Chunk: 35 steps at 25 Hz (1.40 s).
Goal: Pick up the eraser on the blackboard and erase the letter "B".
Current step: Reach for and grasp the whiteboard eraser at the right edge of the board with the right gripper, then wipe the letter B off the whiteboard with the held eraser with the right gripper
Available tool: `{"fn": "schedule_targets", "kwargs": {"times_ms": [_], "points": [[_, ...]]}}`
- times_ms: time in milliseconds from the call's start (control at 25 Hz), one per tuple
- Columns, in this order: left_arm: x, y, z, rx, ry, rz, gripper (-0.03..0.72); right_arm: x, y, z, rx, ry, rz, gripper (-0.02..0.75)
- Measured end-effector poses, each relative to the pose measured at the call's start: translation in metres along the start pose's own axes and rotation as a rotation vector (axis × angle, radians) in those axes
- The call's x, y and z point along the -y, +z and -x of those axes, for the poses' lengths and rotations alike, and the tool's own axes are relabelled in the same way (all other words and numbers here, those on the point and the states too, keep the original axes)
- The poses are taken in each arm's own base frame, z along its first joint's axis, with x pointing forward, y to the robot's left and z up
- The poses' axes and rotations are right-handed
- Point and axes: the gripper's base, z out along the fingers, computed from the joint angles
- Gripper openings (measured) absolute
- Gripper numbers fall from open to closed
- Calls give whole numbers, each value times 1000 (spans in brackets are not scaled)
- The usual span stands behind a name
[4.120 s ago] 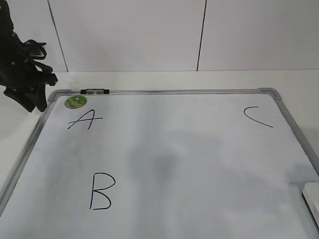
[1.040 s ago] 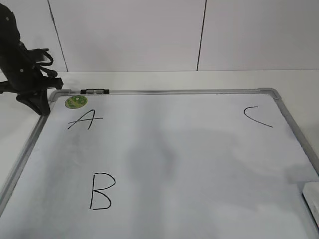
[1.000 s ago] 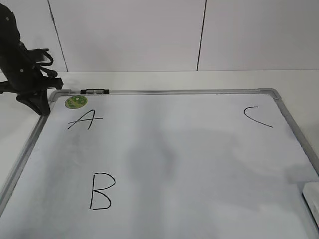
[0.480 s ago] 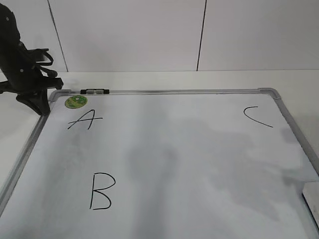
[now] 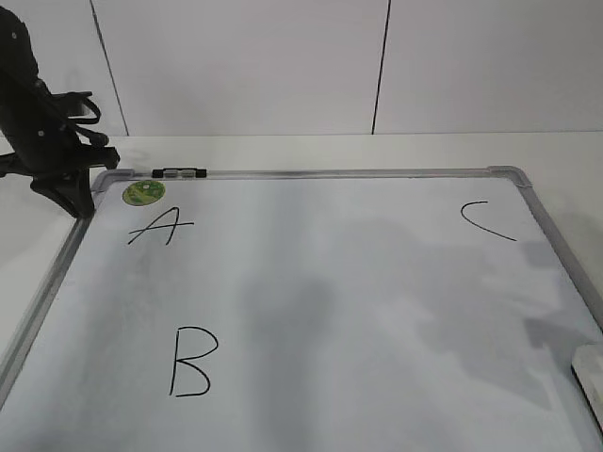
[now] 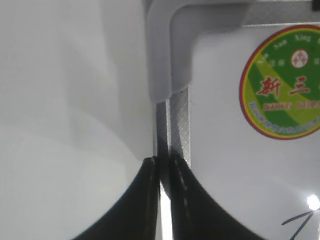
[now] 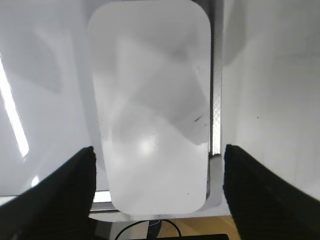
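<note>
change: shadow on the white silver-framed blackboard [image 5: 330, 282] has spread toward the flat white rounded eraser [image 7: 150, 105] at its near right corner | right gripper [image 7: 157, 187] spread wide, straddling it, ungrasped | left gripper [image 6: 162, 200] pinched together at frame | black hand-drawn letter "B" [image 5: 191, 362] intact

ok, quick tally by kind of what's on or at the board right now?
Handwritten letters: 3 — A, the letter "B", C
Eraser: 1
Round green sticker: 1
Black clip on top frame: 1
Blackboard: 1
Total: 7
</note>
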Motion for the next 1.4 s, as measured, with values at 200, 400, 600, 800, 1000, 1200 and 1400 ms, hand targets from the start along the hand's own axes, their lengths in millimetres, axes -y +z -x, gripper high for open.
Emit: {"fn": "schedule_targets", "kwargs": {"times_ms": [200, 400, 600, 800, 1000, 1200, 1400], "points": [[0, 0, 0, 0, 0, 0, 28, -1, 8, 7, 5, -3, 1, 608], [0, 0, 0, 0, 0, 0, 28, -2, 16, 12, -20, -3, -2, 608], [0, 0, 0, 0, 0, 0, 28, -2, 22, 16, -23, -3, -2, 608], [0, 0, 0, 0, 0, 0, 28, -3, 28, 20, -44, -3, -5, 608], [0, 0, 0, 0, 0, 0, 28, -3, 31, 22, -56, -3, -7, 608], [0, 0, 0, 0, 0, 0, 28, -3, 35, 23, -73, -4, -9, 608], [0, 0, 0, 0, 0, 0, 29, -3, 36, 22, -87, -3, -9, 594]]}}
